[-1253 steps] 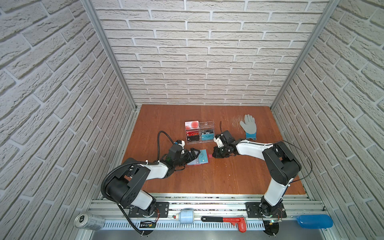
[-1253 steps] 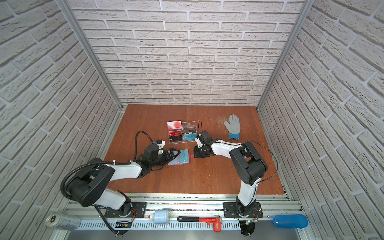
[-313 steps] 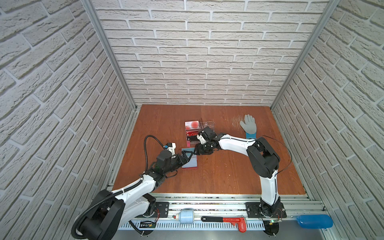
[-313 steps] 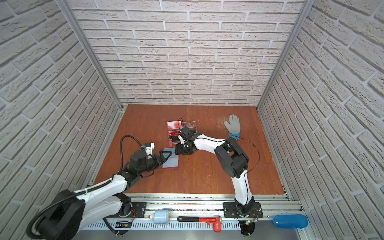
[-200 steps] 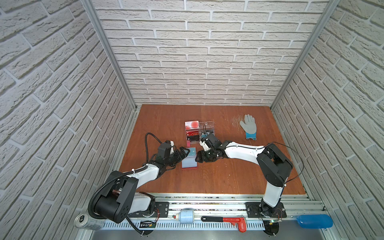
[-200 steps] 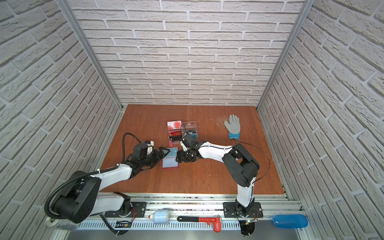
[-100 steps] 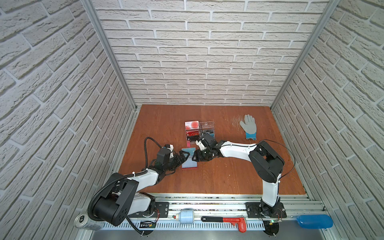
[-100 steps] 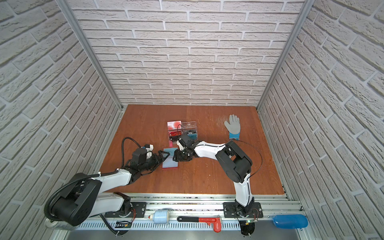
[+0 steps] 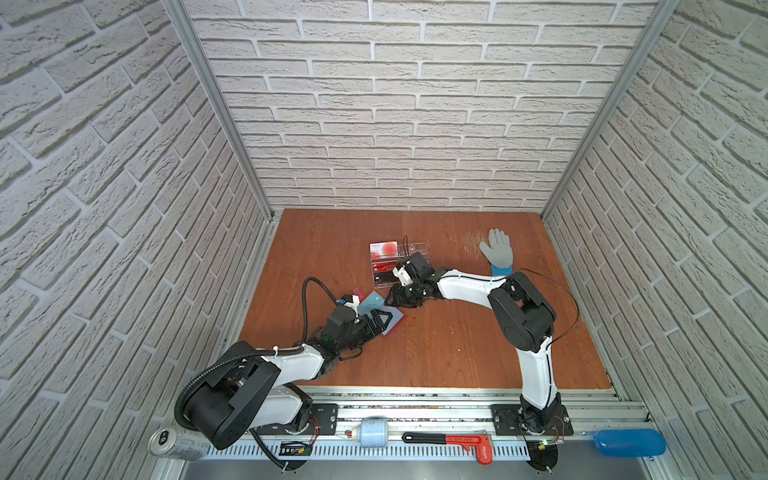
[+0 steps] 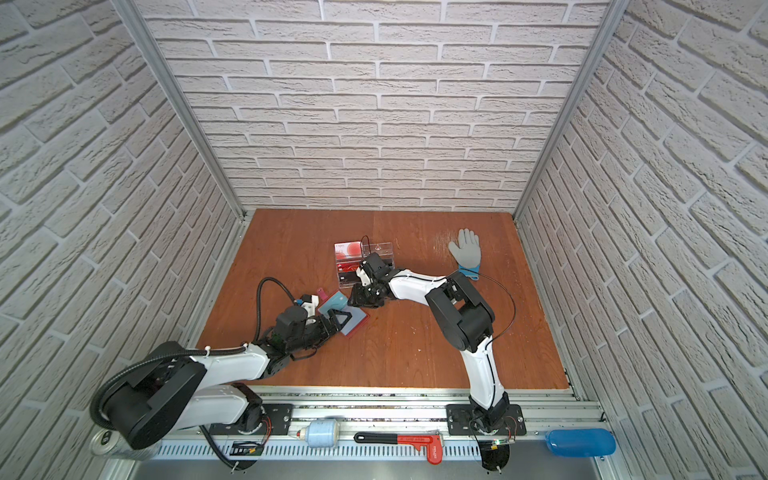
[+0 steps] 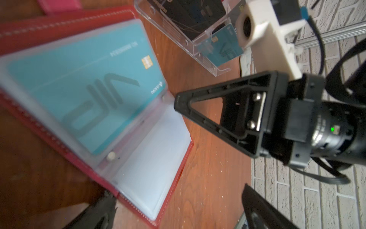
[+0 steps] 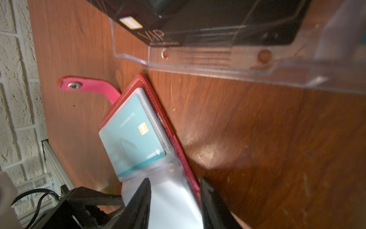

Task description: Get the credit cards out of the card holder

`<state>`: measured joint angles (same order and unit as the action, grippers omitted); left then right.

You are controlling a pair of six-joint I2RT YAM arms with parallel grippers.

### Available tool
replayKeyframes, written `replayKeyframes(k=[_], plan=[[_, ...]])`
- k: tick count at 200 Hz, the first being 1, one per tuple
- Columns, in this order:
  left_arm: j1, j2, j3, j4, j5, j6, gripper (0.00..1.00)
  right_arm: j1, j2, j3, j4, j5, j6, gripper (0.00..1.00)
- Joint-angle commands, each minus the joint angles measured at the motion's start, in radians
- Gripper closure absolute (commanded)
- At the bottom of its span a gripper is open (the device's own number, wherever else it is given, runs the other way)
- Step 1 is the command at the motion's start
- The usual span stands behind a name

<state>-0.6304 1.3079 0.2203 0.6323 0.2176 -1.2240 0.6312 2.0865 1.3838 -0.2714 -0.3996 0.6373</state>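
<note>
The card holder [image 9: 398, 323] [image 10: 360, 319] is a red wallet lying open on the wooden table, with pale clear sleeves inside and its snap tab [image 12: 87, 86] spread out flat. A teal credit card [image 11: 79, 69] [image 12: 134, 134] with a gold chip sits in one sleeve. My right gripper [image 9: 392, 297] [image 12: 175, 182] is at the holder's far edge. Its jaws are partly apart, with a pale sleeve and the red edge in the gap. My left gripper [image 9: 380, 322] [image 11: 178, 214] is wide open, straddling the holder's near corner.
A clear acrylic card stand [image 9: 390, 266] [image 12: 217, 63] with red and black cards stands just behind the holder. A grey glove [image 9: 496, 249] lies at the back right. On the front rail are a black-handled red wrench [image 9: 449, 439], a can [image 9: 170, 442] and a blue bottle [image 9: 629, 442].
My right gripper's jaws have narrowed over the holder's far edge. My left gripper has moved to the right over the holder's near side and stayed wide open.
</note>
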Motion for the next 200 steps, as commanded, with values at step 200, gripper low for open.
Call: replayKeyframes(k=[200], plan=[[0.316, -0.043, 0.258, -0.245, 0.222, 0.155, 0.02, 0.089, -0.177, -0.252, 0.161, 0.021, 0.087, 0.32]])
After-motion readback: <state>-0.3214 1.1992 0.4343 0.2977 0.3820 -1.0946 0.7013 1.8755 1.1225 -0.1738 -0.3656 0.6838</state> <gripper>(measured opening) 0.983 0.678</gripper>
